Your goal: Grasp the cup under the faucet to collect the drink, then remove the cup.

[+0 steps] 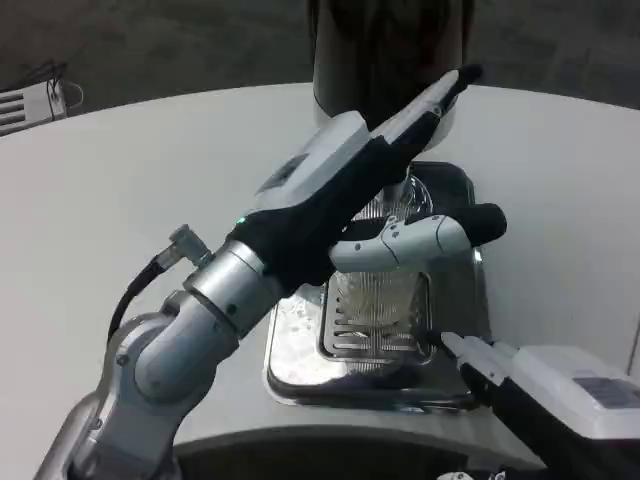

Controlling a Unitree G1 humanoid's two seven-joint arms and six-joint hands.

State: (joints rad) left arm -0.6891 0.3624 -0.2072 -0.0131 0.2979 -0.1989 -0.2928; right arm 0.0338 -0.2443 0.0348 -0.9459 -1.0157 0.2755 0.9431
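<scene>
The left hand (385, 185) holds spread fingers above the clear ribbed cup (380, 290) on the drip tray's (300, 350) grille; the right hand (540, 385) waits at the tray's near right corner, its grip unclear.

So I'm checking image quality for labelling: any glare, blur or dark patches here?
Head view: glare on the steel tray, soft overall focus, the clear cup hard to outline behind the left hand, the dispenser top dark and featureless, the right hand cropped at the frame edge.
</scene>
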